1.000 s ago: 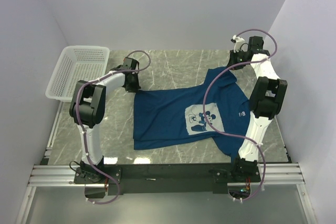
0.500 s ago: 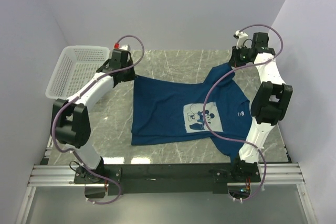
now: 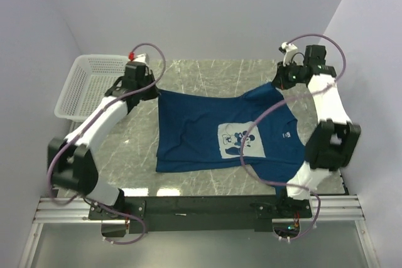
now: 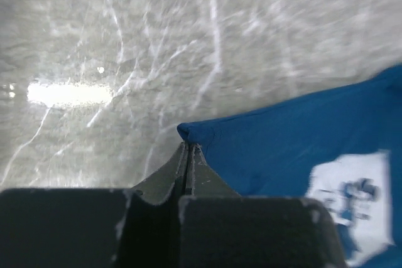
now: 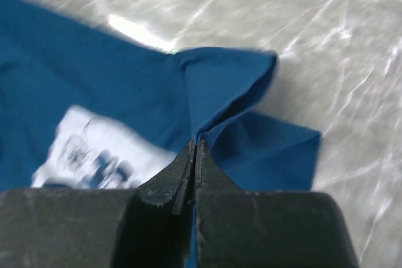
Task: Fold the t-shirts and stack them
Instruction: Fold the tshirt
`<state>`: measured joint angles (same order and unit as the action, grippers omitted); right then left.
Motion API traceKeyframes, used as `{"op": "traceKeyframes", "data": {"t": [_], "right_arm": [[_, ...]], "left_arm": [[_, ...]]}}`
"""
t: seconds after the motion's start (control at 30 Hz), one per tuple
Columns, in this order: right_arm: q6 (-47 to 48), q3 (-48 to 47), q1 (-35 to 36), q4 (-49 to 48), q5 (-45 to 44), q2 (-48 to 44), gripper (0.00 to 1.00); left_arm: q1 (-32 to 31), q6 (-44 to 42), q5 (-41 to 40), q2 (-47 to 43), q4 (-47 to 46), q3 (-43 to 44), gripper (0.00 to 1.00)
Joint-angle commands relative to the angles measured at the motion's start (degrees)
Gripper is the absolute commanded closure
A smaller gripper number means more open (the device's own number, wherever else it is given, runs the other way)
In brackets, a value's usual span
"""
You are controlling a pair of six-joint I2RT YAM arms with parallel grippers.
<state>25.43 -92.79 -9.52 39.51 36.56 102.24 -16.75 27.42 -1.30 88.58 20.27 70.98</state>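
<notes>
A dark navy-blue t-shirt (image 3: 207, 123) with a pale square cartoon print (image 3: 240, 140) is stretched across the marble table, its far edge lifted. My left gripper (image 3: 152, 91) is shut on the shirt's far left corner; the left wrist view shows the cloth corner (image 4: 198, 133) pinched at the fingertips (image 4: 188, 147). My right gripper (image 3: 281, 81) is shut on the far right part of the shirt; the right wrist view shows a fold of blue cloth (image 5: 229, 86) rising from the closed tips (image 5: 195, 145). A small white mark (image 3: 286, 135) shows near the right sleeve.
A white plastic mesh basket (image 3: 88, 83) stands at the far left of the table. The table's metal rail (image 3: 201, 208) runs along the near edge. Purple cables loop over both arms; the right one crosses the shirt.
Both grippers have risen with the shirt, pulling its far edge taut and straighter. The left arm has lifted, its elbow drawn back toward the near left.
</notes>
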Motion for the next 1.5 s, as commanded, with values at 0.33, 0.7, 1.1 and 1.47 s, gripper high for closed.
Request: {"op": "traceKeyframes", "data": {"t": [0.33,0.7,1.1,1.47], "right_arm": [[-2.57,-27.23,2.14,6.63,-4.83,-29.64,1.0],[-13.21,-45.01,0.99,-3.12,-13.08,-35.87,1.0],[-10.66,-40.91,0.99,-4.61,-18.19,-34.3,1.0],[-4.95,-3.38,0.99,-15.49,-2.29,-28.77,1.0]], "left_arm": [[-0.21,10.19,0.77,-31.26,-4.81,12.57,0.99],[-0.21,11.95,0.77,-37.77,-0.59,32.54,0.99],[-0.21,10.55,-1.77,-39.71,-0.93,20.81,0.99],[-0.21,11.16,-5.03,-28.74,-14.02,-5.66,1.0]]}}
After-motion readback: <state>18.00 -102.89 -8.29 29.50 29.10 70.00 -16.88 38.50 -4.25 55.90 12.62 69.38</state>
